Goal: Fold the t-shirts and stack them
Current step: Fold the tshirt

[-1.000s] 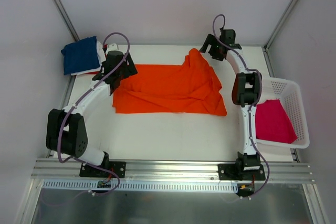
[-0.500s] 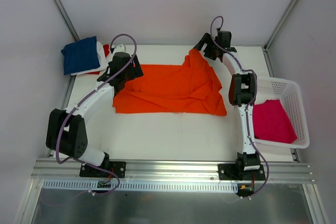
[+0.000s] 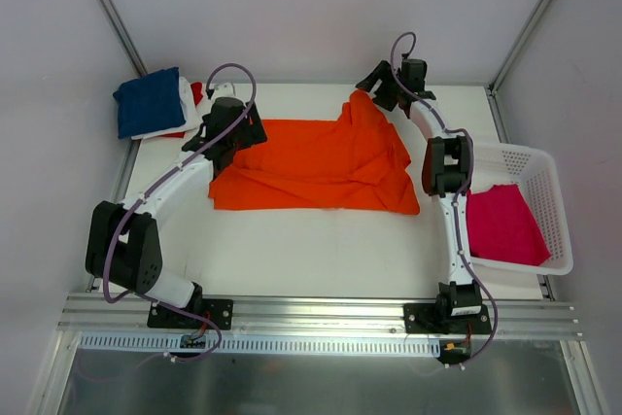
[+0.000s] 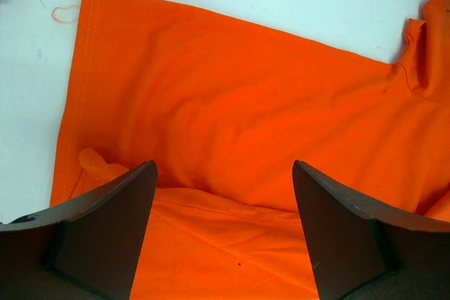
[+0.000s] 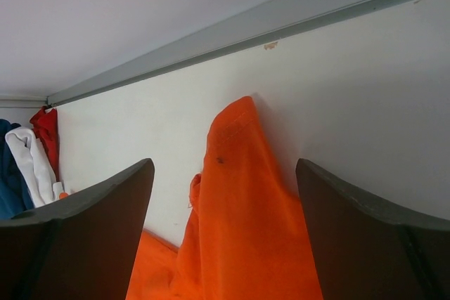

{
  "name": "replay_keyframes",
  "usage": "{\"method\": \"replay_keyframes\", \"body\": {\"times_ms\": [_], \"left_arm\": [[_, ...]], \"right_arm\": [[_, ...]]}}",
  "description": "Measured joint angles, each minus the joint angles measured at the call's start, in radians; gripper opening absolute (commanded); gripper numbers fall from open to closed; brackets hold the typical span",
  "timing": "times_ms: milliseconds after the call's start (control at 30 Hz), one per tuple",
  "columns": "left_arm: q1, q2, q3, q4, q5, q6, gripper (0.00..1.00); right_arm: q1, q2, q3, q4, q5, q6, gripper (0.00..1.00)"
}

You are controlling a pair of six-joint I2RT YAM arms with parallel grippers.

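Where the orange t-shirt (image 3: 321, 162) lies: spread across the surface (image 3: 311, 250) between the two arms, with its near part doubled over and its far right corner bunched into a peak.
Left claw (image 4: 223, 170): we see it above the shirt's left end, fingers wide apart, with nothing in it.
Right claw (image 5: 223, 166): it is at the shirt's far right peak, fingers wide on either side of it, and the cloth is not pinched.
Other t-shirts: the navy one (image 3: 148, 101), with white and red beside it, sits beyond the shirt's left end. The magenta one (image 3: 505, 224) lies in the basket (image 3: 549, 167) to the shirt's right.
Handling: we judge the shirt light, limp and prone to sagging and dragging.
Where to hold: we would take hemmed corners, catching both layers. A pinch in the middle of the panel would only bunch it.
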Motion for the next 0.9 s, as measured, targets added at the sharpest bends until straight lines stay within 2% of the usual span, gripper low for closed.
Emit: {"method": "replay_keyframes", "body": {"times_ms": [67,100,200,333,467,500,533,733,900], "left_arm": [[-0.002,0.000,0.000,0.000,0.000,0.000,0.78],[-0.002,0.000,0.000,0.000,0.000,0.000,0.78],[-0.002,0.000,0.000,0.000,-0.002,0.000,0.79],[-0.002,0.000,0.000,0.000,-0.014,0.000,0.79],[-0.002,0.000,0.000,0.000,-0.023,0.000,0.79],[-0.002,0.000,-0.001,0.000,-0.024,0.002,0.79],[-0.002,0.000,-0.001,0.000,-0.027,0.008,0.80],[0.008,0.079,0.042,0.000,-0.133,0.073,0.74],[0.100,0.243,0.150,-0.002,-0.097,0.073,0.72]], "right_arm": [[0.006,0.000,0.000,0.000,0.000,0.004,0.82],[0.010,0.000,-0.001,0.000,0.000,0.005,0.73],[0.023,0.001,-0.003,-0.002,-0.001,0.010,0.55],[0.037,0.002,-0.011,-0.006,-0.002,0.010,0.42],[0.042,0.002,-0.014,-0.021,-0.004,-0.003,0.17],[0.042,0.002,-0.019,-0.021,-0.004,-0.008,0.03],[0.042,0.002,-0.024,-0.022,-0.003,-0.017,0.01],[0.034,0.000,-0.050,-0.038,-0.003,-0.035,0.01],[0.022,-0.069,-0.155,-0.043,-0.004,-0.068,0.00]]}}
